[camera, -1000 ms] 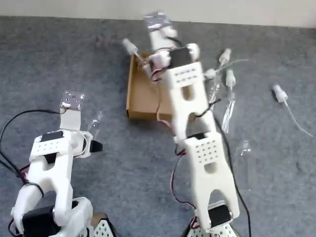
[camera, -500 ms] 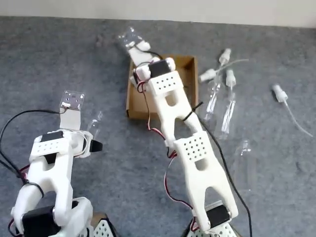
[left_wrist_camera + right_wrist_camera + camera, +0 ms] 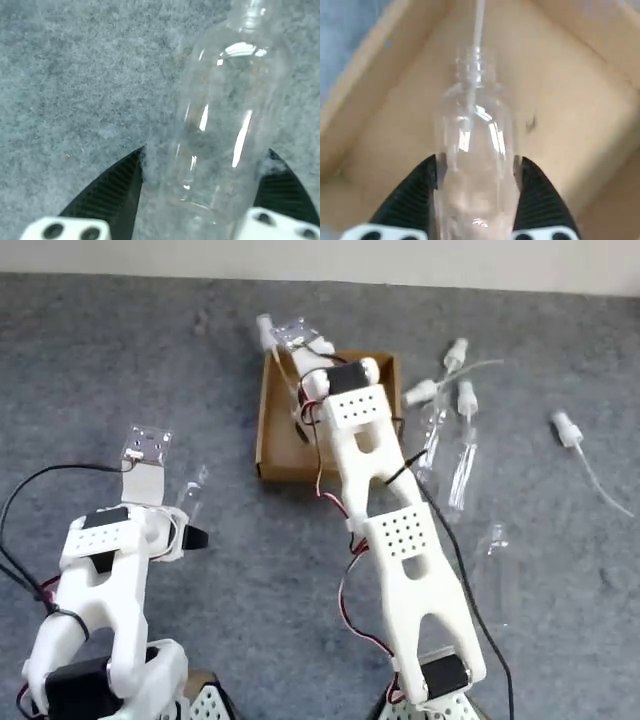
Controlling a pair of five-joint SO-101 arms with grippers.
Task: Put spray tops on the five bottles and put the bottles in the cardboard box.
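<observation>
- I am clenching my right gripper on a clear plastic bottle with a thin tube inside, over the brown cardboard box, upper centre of the high view.
- My left gripper is straddling a second clear bottle on grey carpet, lower left; its jaws are open.

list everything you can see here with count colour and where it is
cardboard box: 1, brown, far centre of carpet
bottles: 5, clear; one at each tool, two lying right of box, one nearer
spray tops: 5, white; one by right tool, three right of box, one far right
carpet: 1, grey
arms: 2, white
left tool: black tips, open around a bottle on carpet
right tool: black tips, shut on a bottle over box
</observation>
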